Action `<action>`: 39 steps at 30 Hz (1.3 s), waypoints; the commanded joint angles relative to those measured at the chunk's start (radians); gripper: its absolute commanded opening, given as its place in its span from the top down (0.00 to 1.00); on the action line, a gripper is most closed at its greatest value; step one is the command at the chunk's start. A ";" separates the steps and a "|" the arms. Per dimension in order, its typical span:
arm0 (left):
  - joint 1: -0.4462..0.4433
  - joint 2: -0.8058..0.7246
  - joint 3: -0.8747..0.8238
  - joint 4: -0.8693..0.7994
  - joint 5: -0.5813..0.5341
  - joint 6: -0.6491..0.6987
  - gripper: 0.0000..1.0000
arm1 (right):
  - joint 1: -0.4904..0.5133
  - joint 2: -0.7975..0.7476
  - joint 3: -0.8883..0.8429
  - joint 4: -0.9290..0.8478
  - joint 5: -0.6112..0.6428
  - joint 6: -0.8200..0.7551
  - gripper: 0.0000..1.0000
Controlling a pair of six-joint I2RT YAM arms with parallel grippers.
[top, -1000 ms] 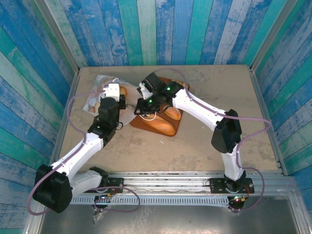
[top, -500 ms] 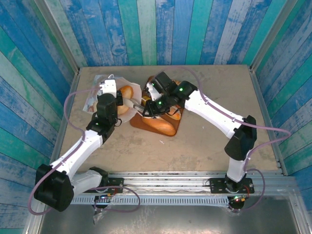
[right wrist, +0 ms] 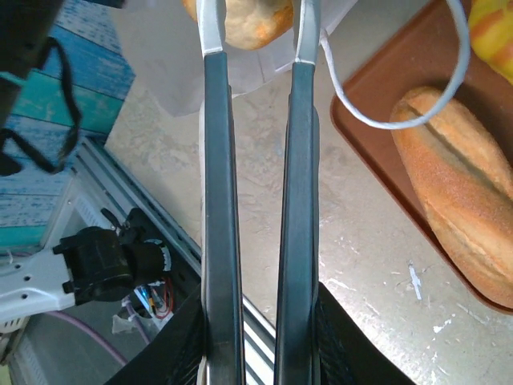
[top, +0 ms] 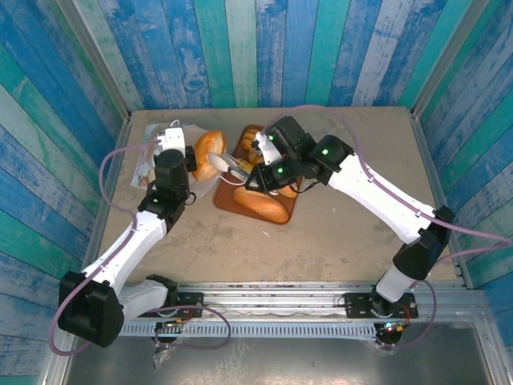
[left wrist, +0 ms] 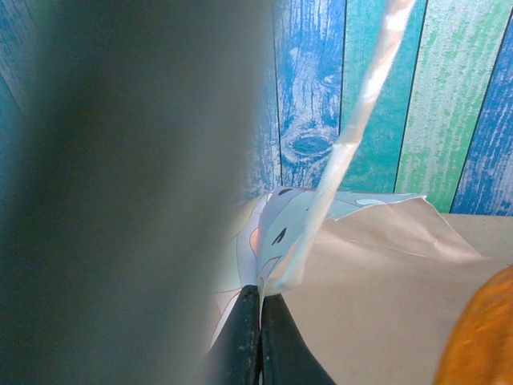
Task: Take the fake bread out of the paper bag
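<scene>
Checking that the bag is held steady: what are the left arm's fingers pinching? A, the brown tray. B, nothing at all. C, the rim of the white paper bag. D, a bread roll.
C: in the left wrist view the left fingers are shut on the rim of the paper bag, right where its white cord handle comes up.
</scene>
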 commanded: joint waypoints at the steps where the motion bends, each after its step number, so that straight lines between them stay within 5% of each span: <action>1: 0.015 0.031 0.036 -0.033 -0.026 -0.015 1.00 | 0.003 -0.072 0.005 -0.010 0.003 -0.035 1.00; 10: 0.046 0.067 0.097 -0.104 -0.033 -0.043 1.00 | -0.038 -0.239 -0.014 -0.113 0.046 -0.052 0.99; 18: 0.061 0.072 0.200 -0.204 0.059 -0.117 1.00 | -0.198 -0.331 -0.048 -0.246 0.071 -0.057 0.99; 39: 0.193 0.032 0.234 -0.219 0.419 -0.233 1.00 | -0.328 -0.148 -0.056 -0.374 -0.026 -0.155 0.99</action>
